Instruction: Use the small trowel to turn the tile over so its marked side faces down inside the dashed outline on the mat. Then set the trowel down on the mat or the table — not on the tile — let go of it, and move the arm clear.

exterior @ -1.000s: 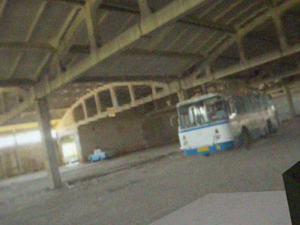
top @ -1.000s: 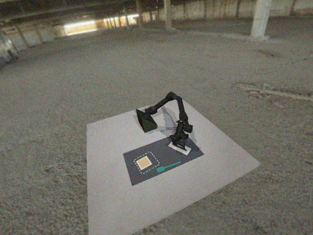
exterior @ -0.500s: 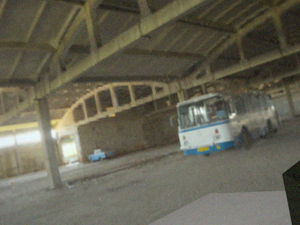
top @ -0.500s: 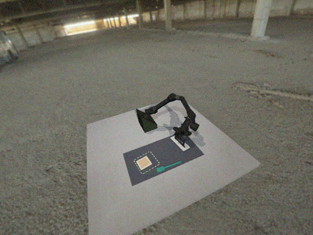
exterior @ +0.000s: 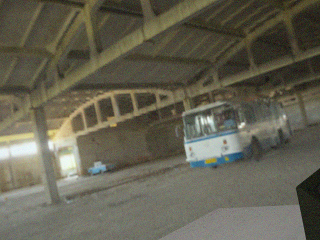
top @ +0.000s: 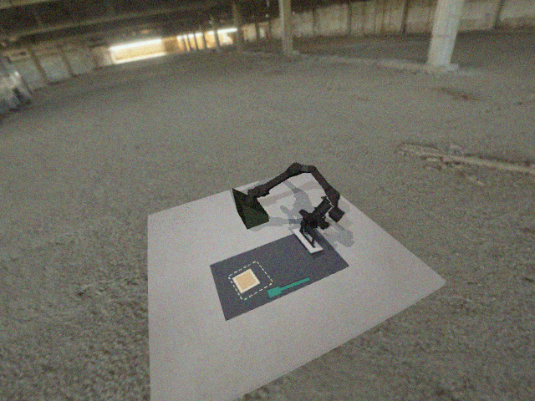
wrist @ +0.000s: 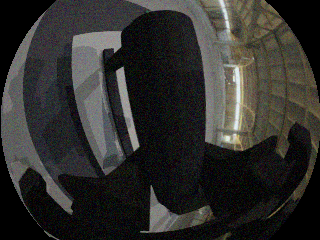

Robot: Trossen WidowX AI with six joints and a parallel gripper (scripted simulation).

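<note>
In the top view, my gripper (top: 308, 233) (wrist: 166, 143) is shut on the trowel (top: 316, 249) (wrist: 90, 45), which has a pale rectangular blade and a dark handle. The blade is low over the far right part of the dark mat (top: 287, 264) (wrist: 42, 75); whether it touches is unclear. The tile (top: 246, 280) lies flat at the mat's left, a tan square with a pale border facing up. It sits inside the dashed outline (top: 257, 261), toward its left side. The wrist view shows the dark handle between the fingers; the tile does not show there.
A teal flat tool (top: 273, 292) with a thin handle lies along the mat's near edge, close to the outline's right side. The arm's dark base (top: 256, 215) (exterior: 311, 206) stands behind the mat on the pale table (top: 185, 341) (exterior: 253, 222). The exterior view does not show the mat.
</note>
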